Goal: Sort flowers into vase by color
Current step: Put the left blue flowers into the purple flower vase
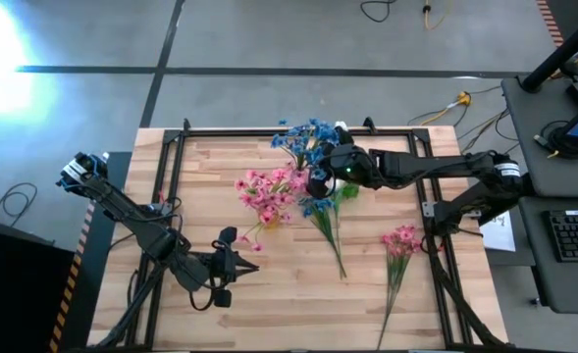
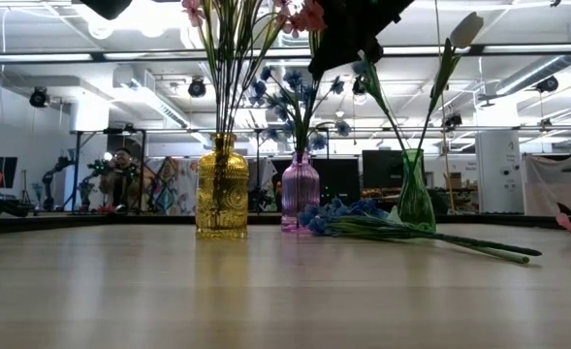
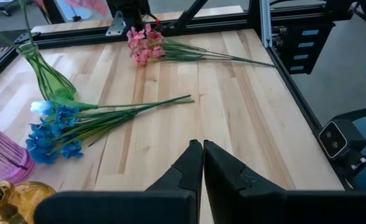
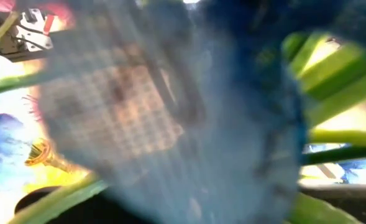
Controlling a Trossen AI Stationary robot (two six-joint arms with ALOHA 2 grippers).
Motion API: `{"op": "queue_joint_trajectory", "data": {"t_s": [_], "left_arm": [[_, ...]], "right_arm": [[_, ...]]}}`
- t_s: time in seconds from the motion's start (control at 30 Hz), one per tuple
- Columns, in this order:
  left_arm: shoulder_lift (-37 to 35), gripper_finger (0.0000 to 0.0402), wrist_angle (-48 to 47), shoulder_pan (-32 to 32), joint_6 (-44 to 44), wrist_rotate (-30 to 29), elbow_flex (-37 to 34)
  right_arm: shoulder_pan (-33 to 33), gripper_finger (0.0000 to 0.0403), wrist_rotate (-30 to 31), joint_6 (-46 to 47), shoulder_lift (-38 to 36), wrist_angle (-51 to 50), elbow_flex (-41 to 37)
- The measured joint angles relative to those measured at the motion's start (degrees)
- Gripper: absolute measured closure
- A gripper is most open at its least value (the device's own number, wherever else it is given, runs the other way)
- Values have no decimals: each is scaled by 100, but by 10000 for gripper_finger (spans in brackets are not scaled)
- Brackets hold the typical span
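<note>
Nearest us, our left gripper waits over the near part of the table, fingers pressed together on nothing. A blue spray and a pink spray lie on the boards. Farther back, our right gripper hangs above the vases, fingers nearly together; what it pinches we cannot tell, though blue petals crowd its wrist view. We judge a stem is going toward the purple vase with the blue flowers, so next comes lowering and letting go.
</note>
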Motion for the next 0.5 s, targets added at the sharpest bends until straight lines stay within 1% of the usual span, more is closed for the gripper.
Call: {"op": "queue_joint_trajectory", "data": {"t_s": [0.37,0.5], "left_arm": [[0,401,20,0,2,-4,0],[0,401,17,0,0,-4,0]], "right_arm": [[0,374,2,76,41,15,-2],[0,359,4,142,117,18,-4]]}}
